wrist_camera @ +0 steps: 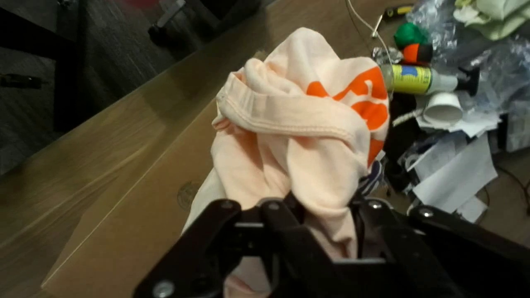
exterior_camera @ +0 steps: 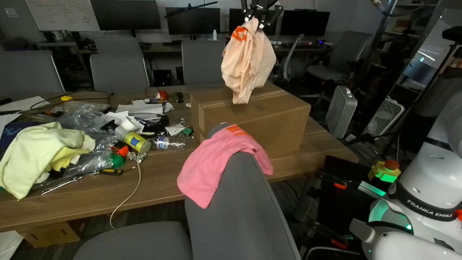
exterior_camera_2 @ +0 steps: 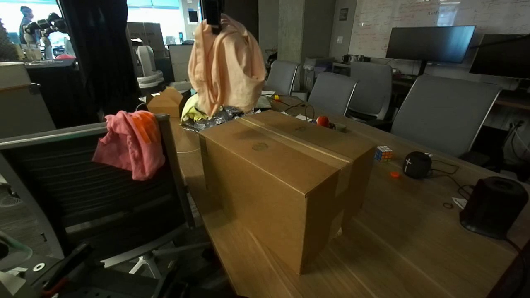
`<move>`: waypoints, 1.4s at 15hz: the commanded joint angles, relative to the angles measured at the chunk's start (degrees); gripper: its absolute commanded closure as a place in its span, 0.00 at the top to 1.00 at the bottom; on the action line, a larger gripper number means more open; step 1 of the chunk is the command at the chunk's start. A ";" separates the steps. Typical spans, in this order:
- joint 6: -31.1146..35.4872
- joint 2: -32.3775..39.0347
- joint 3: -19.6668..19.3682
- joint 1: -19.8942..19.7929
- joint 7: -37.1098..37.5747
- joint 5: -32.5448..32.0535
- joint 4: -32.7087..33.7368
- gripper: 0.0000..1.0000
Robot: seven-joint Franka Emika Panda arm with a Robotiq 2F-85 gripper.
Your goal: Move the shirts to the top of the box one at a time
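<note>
Peach shirt (exterior_camera: 248, 65) held above the box (exterior_camera_2: 265, 182), not set down

Your gripper (exterior_camera: 254, 22) pinches one bunched fold, jaws drawn together on the cloth, and the rest dangles near the end of the box nearest the clear plastic bottle (exterior_camera: 168, 143). In an exterior view, background shows between hem and box.

Watch that end: release here and the bundle could slump over the edge and slide onto the table (exterior_camera: 162, 173), if as much of it overhangs as the wrist view suggests. A fold snagged in the jaws could also drag the shirt back off as you lift away.

Near the box, a pink shirt (exterior_camera: 220, 159) drapes over a chair back (exterior_camera: 245, 209), which is the likeliest obstacle if you later reach low for it. Beyond that bottle lie a yellow-labelled bottle (exterior_camera: 134, 140) and, farther off, a pale yellow cloth (exterior_camera: 39, 148); it may be another shirt, but you cannot tell.
</note>
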 commanded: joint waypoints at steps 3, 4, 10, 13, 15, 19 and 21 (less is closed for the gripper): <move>3.50 -0.51 -1.57 -3.11 12.72 -8.32 2.00 0.05; 3.80 -0.40 -1.57 -3.55 15.44 -9.86 2.19 0.05; 5.08 0.02 -0.55 -4.46 34.87 -20.28 2.95 0.05; 2.94 0.77 -0.91 -2.90 36.48 -18.56 3.27 0.46; 2.06 0.94 -1.29 -1.38 33.03 -15.35 2.36 0.59; 3.74 -0.22 -1.04 1.58 27.54 -10.42 -1.66 0.91; 4.47 -1.37 -0.72 3.25 22.28 -7.16 -4.45 1.00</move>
